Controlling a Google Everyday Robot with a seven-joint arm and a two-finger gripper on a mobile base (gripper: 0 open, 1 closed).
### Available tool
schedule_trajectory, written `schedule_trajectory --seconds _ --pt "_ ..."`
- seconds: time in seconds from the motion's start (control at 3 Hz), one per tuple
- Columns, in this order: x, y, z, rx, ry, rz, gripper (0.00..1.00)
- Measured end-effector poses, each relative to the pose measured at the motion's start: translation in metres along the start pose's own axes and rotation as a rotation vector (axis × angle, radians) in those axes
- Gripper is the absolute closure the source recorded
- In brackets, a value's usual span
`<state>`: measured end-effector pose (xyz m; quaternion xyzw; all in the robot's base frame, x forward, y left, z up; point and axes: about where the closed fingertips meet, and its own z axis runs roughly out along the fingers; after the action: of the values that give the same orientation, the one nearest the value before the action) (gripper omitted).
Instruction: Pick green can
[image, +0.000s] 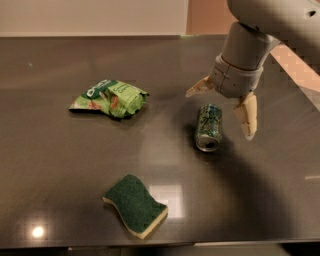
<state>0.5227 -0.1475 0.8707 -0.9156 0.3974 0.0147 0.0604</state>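
Grey hand (220, 115), fingers (248, 117) apart, above can (209, 127)

dark table (50, 65) carries snack bag (110, 98), sponge (135, 205), green can (208, 127) on side; gripper (219, 114) spread wide over can

Your gripper (223, 106) sits by the green can (208, 128); its arm (248, 42) is cut off up top, and the can's words seem too small to read.
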Motion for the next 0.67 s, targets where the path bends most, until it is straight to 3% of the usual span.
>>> schedule_trajectory --seconds 0.33,0.67 --pt "-0.004 0.008 0.024 -0.071 -0.007 -0.126 0.00" --pt "-0.009 0.014 0.039 -0.118 -0.001 -0.237 0.18"
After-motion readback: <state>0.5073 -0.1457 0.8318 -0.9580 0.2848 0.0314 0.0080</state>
